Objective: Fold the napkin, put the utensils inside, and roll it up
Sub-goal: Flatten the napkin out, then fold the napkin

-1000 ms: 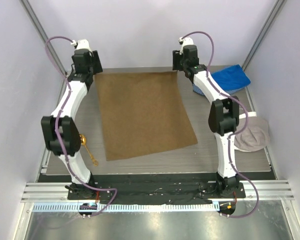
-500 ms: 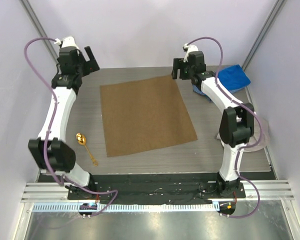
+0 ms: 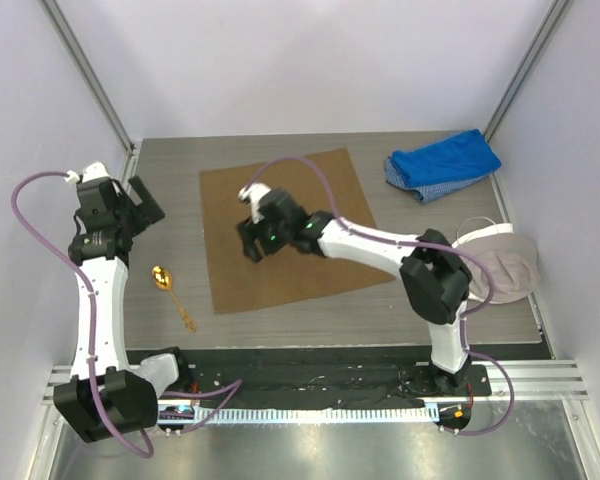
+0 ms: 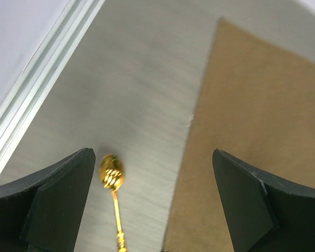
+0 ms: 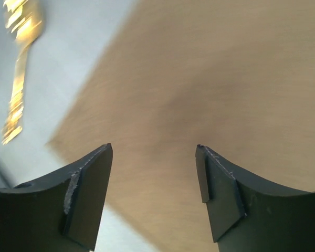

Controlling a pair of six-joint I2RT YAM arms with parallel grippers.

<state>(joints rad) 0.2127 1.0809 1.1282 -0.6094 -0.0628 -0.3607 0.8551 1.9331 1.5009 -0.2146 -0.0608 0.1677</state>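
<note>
The tan-brown napkin (image 3: 300, 225) lies flat and unfolded on the grey table; it also shows in the left wrist view (image 4: 252, 131) and the right wrist view (image 5: 199, 79). The gold spoon (image 3: 170, 291) lies on the table just left of the napkin's near-left corner, bowl away from me; it shows in both wrist views (image 4: 111, 173) (image 5: 18, 63). My left gripper (image 3: 142, 200) is open and empty, raised above the table left of the napkin and beyond the spoon (image 4: 152, 155). My right gripper (image 3: 248, 245) is open and empty above the napkin's left half (image 5: 154, 148).
A blue cloth (image 3: 443, 163) lies at the back right. A beige-and-white cap-like item (image 3: 500, 265) sits at the right edge. Frame posts and pale walls close in the table's sides and back. A black strip (image 3: 310, 365) runs along the near edge.
Both grippers left the napkin's far corners. The left arm swung left and nearer, towards the spoon. The right arm swept across to above the napkin's left half. The napkin now lies flat.
</note>
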